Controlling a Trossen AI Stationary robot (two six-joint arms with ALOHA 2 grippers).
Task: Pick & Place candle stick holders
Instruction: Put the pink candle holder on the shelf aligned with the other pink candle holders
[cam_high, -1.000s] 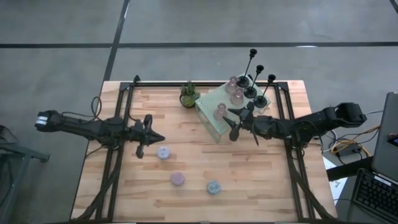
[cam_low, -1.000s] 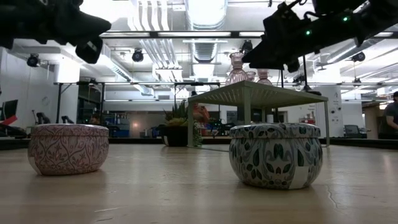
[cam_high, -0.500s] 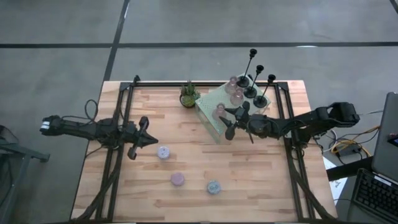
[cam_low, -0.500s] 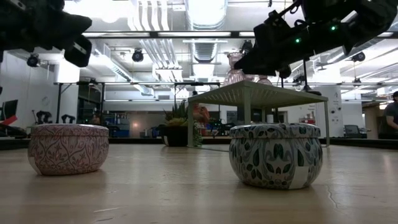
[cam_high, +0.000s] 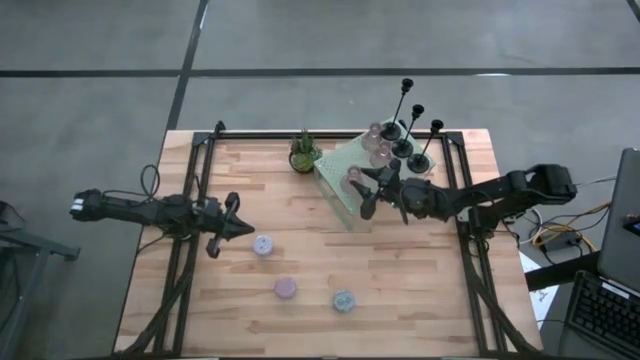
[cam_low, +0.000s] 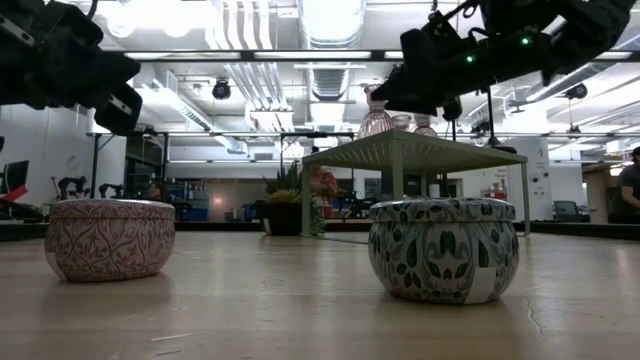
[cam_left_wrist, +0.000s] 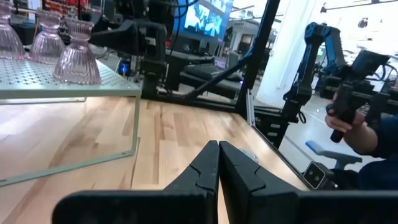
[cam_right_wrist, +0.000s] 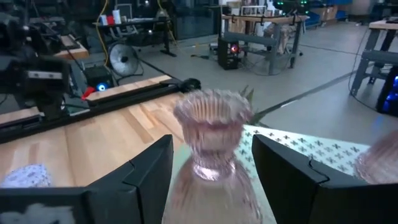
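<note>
Three pinkish glass cups stand on the pale green perforated platform (cam_high: 338, 165). My right gripper (cam_high: 363, 192) is open and level at the platform's near corner, its fingers on either side of the nearest cup (cam_right_wrist: 212, 134); I cannot tell whether they touch it. Three black holders (cam_high: 403, 147) stand at the platform's far right. The lilac (cam_high: 262, 244), pink (cam_high: 286, 288) and blue (cam_high: 343, 300) round holders sit on the table's near half. My left gripper (cam_high: 248, 229) is shut and holds nothing, level above the table just left of the lilac holder.
A small potted green plant (cam_high: 304, 153) stands at the far edge, left of the platform. Black frame rails (cam_high: 203, 170) run along the table's left, right and far sides. Bare wood lies between the platform and the round holders.
My left gripper, still shut, has drawn back toward the table's left edge and sunk lower. My right gripper has moved a little toward the platform, and its open fingers now stand about the nearest glass cup.
</note>
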